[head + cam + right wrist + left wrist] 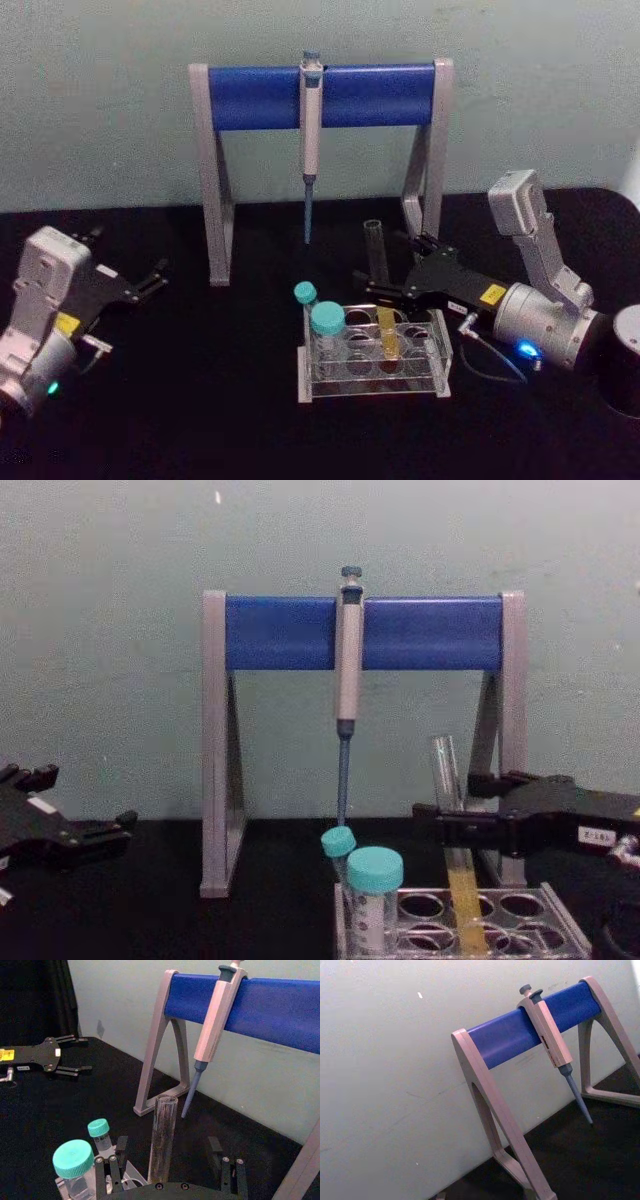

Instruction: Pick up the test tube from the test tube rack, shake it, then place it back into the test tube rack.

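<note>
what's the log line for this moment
right gripper: jaws open astride test tube | test tube: in test tube rack | left gripper: parked left, open

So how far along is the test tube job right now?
The test tube stands in the rack. The right gripper is open around it, not gripping. If this is the approach, gripping, lifting, shaking and returning remain. The left gripper sits parked off to the left.

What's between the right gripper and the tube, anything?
Nothing visible. The right gripper is open with the tube between its fingers, gaps on both sides. The capped tubes stand at the rack's left end, clear of it. Left gripper is parked open at far left.
</note>
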